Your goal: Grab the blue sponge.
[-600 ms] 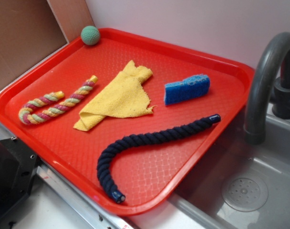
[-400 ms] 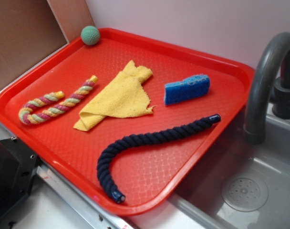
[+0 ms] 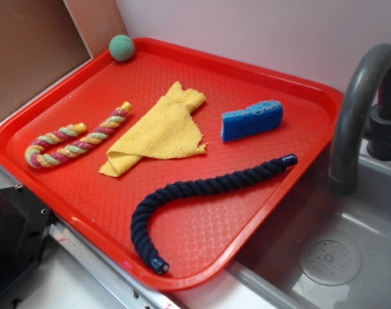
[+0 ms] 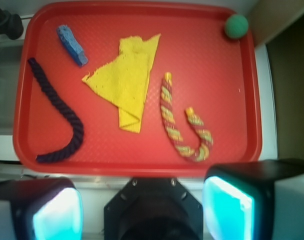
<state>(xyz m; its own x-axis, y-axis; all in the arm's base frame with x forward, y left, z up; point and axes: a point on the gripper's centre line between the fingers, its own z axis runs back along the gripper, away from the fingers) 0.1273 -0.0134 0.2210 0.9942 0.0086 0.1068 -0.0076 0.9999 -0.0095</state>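
Note:
The blue sponge (image 3: 252, 120) stands on its long narrow edge on the red tray (image 3: 311, 90) toward its far right side, with its rough lighter top up. In the wrist view the blue sponge (image 4: 71, 45) sits at the tray's upper left, far from my gripper (image 4: 142, 207). My gripper is open and empty, its two cyan-padded fingers (image 4: 227, 205) wide apart at the bottom of the wrist view, outside the tray's near edge (image 4: 142, 170). The gripper does not show in the exterior view.
On the tray also lie a yellow cloth (image 3: 158, 130), a dark navy rope (image 3: 202, 193), a multicoloured rope toy (image 3: 73, 140) and a green ball (image 3: 121, 47). A grey sink (image 3: 330, 257) with a faucet (image 3: 359, 109) stands to the right.

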